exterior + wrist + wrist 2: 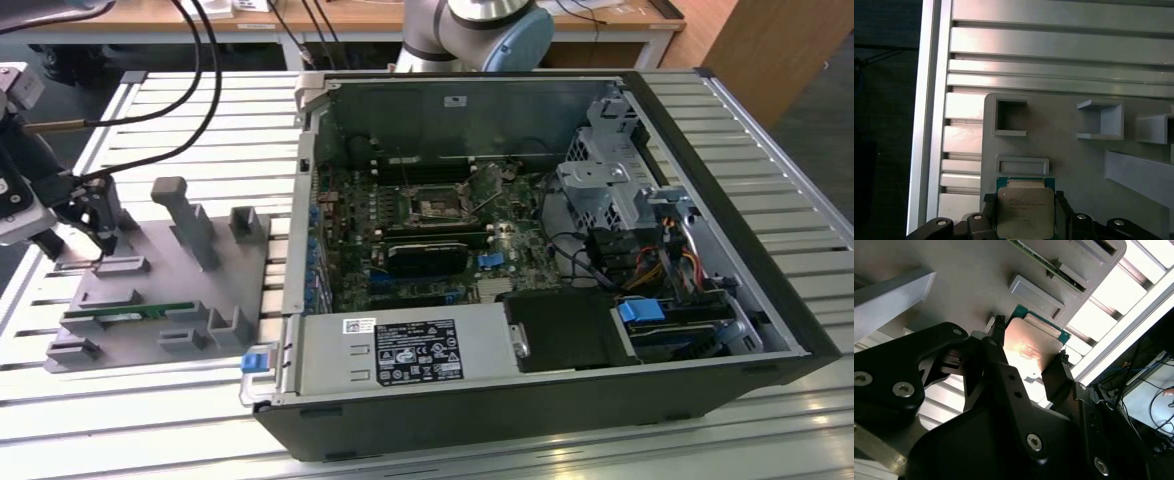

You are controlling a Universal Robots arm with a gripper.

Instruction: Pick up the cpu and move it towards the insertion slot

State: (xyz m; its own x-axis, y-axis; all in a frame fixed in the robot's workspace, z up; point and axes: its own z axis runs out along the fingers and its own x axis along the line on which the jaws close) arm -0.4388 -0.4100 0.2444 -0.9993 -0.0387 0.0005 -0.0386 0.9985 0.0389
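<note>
The worktop [747, 130] is a bed of pale aluminium slats with dark grooves between them. Behind it stand wooden desks [134, 15], and the arm's grey base [481, 30] rises at the far edge. Black cables [200, 60] hang over the exterior view's left.

A black computer case [454, 105] lies on its side with its panel off, taking up the middle and the exterior view's right of the worktop. Inside it are a green motherboard [350, 240], a silvery power supply box [400, 355] and a drive cage of bare sheet metal [601, 190]. The insertion slot [437, 207], a square metal frame with a dark centre, sits on the motherboard.

On the exterior view's left, well apart from the case's socket, lies a matt grey fixture plate [147, 290] with moulded posts, pockets and low rectangular frames. A narrow green memory stick [127, 313] lies along its near edge.

The black gripper [94, 215] hangs over the plate's far corner. In both wrist views its jaws are wide open and clamp two opposite edges of the cpu [1025, 212], a thin square with a dull silver lid and a green rim, beside a low grey frame [1022, 165]. In the second wrist view the gripper [1030, 340] shows bolted black links, and the lid catches a warm glare. Whether the chip touches the plate cannot be told.
</note>
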